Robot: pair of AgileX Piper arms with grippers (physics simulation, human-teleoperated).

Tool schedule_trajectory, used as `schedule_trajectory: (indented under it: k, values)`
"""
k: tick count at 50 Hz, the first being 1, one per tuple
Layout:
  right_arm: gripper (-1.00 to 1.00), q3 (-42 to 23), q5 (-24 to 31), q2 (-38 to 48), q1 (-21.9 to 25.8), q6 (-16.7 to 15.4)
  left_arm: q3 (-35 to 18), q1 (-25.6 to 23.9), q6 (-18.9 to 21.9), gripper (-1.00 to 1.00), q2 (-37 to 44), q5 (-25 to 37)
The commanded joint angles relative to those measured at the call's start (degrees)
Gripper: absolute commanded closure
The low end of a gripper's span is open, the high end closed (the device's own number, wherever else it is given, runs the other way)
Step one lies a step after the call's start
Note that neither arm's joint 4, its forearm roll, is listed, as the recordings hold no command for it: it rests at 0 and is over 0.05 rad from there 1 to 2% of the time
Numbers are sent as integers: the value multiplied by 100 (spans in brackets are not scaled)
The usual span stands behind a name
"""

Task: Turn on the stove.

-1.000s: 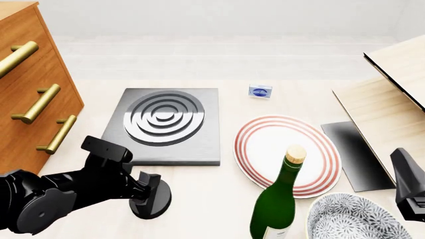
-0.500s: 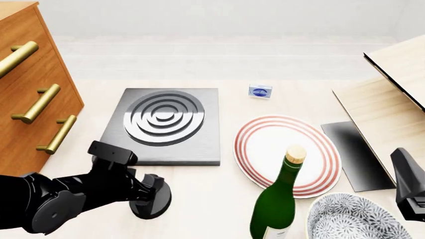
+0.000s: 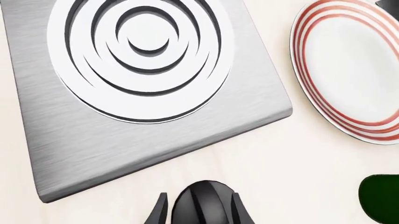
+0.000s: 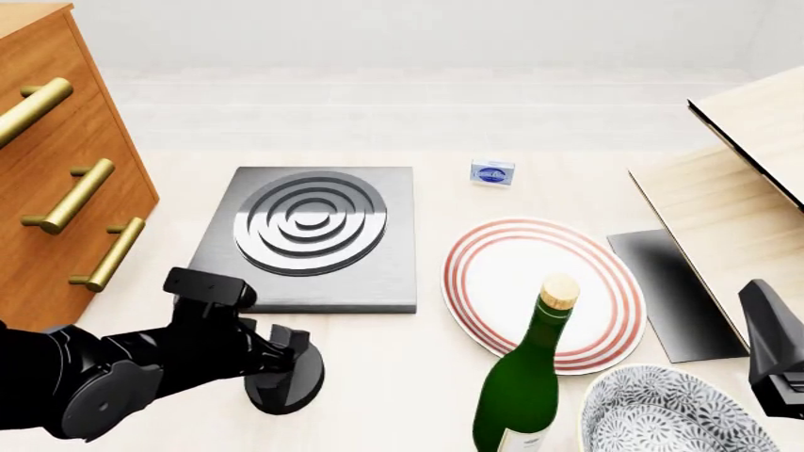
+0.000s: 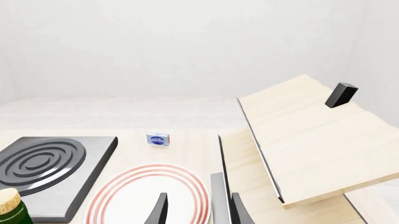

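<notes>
- Near table's front edge, just in front of the stove [image 4: 311,235]: small black knob [image 3: 204,205], left gripper [image 4: 284,350] fingers open on either side of it.
- Reach looks done; the grasp & the turn itself prob. remain, no lit sign visible.
- Right gripper [image 5: 194,207] hangs apart, fingers spread, holding nothing.

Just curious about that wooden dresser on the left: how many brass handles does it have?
3 on the dresser: the top handle, the middle handle and the bottom handle. More may sit out of frame.
</notes>
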Motion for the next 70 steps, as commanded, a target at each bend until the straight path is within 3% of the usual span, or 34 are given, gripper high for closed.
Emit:
schedule_trajectory:
  k: [1,22,36,52,70]
  values:
    - [-100,0,0,0,4,4,26,683,688,-100,-285,257]
    - [-100,0,1,0,-1,-1,-111,1186,958,-100,-672,565]
    - [-100,0,0,0,1,1,-106,1251,974,-100,-762,621]
    - [-100,0,0,0,0,-1,-309,1283,1131,-100,-2044,1660]
    - [-100,0,1,0,-1,0,-198,1350,936,-100,-3006,2038]
